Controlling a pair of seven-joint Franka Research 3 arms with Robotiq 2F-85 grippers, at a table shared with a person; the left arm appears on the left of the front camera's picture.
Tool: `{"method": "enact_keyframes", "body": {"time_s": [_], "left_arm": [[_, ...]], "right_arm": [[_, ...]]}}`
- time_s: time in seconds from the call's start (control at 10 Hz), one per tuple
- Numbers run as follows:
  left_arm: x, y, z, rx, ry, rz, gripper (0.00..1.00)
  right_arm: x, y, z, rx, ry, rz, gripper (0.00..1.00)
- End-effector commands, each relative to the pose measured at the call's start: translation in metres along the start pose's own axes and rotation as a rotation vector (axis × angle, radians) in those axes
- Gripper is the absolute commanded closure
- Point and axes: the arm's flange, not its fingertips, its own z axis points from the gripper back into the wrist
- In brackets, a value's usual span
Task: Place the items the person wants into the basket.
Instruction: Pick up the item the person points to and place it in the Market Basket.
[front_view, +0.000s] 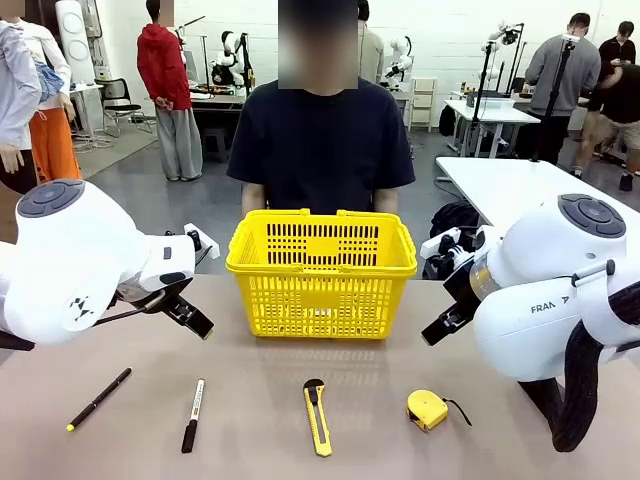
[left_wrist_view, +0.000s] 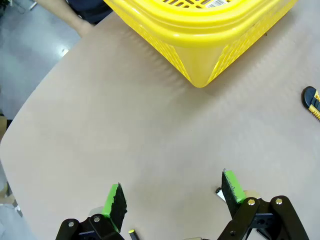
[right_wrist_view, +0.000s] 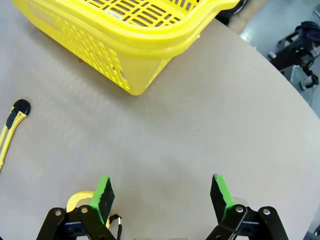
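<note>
The yellow basket (front_view: 320, 275) stands mid-table in front of the person (front_view: 320, 140) in a dark T-shirt. Along the near edge lie a thin black pen (front_view: 98, 399), a black marker (front_view: 193, 414) and a yellow-and-black utility knife (front_view: 317, 417). My left gripper (front_view: 195, 318) hovers left of the basket, above the pen and marker. Its wrist view shows the left gripper (left_wrist_view: 174, 195) open and empty, with the basket (left_wrist_view: 210, 30) corner ahead and the knife (left_wrist_view: 312, 100) at the right edge. My right gripper (front_view: 437, 328) hovers right of the basket; the right gripper (right_wrist_view: 162, 195) is open and empty.
A round yellow tape measure (front_view: 427, 409) lies right of the knife, under my right gripper, its tape measure (right_wrist_view: 80, 197) edge peeking by a finger. The knife (right_wrist_view: 10, 130) lies left there, the basket (right_wrist_view: 125, 35) ahead. Bare tabletop (front_view: 250, 360) spans between basket and tools.
</note>
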Motion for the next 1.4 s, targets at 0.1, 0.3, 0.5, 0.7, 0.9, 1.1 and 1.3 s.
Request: {"method": "enact_keyframes", "body": {"time_s": [0.1,0.3,0.5,0.7,0.9,1.1,1.3], "left_arm": [[0.000,0.000,0.000,0.000,0.000,0.000,0.00],[0.000,0.000,0.000,0.000,0.000,0.000,0.00],[0.000,0.000,0.000,0.000,0.000,0.000,0.00],[0.000,0.000,0.000,0.000,0.000,0.000,0.00],[0.000,0.000,0.000,0.000,0.000,0.000,0.00],[0.000,0.000,0.000,0.000,0.000,0.000,0.00],[-0.004,-0.026,0.088,0.025,0.003,-0.034,0.00]], "right_arm": [[0.000,0.000,0.000,0.000,0.000,0.000,0.00],[0.000,0.000,0.000,0.000,0.000,0.000,0.00],[0.000,0.000,0.000,0.000,0.000,0.000,0.00],[0.000,0.000,0.000,0.000,0.000,0.000,0.00],[0.000,0.000,0.000,0.000,0.000,0.000,0.00],[-0.006,0.012,0.029,-0.065,0.039,-0.019,0.00],[-0.018,0.032,0.108,-0.166,0.012,0.008,0.00]]}}
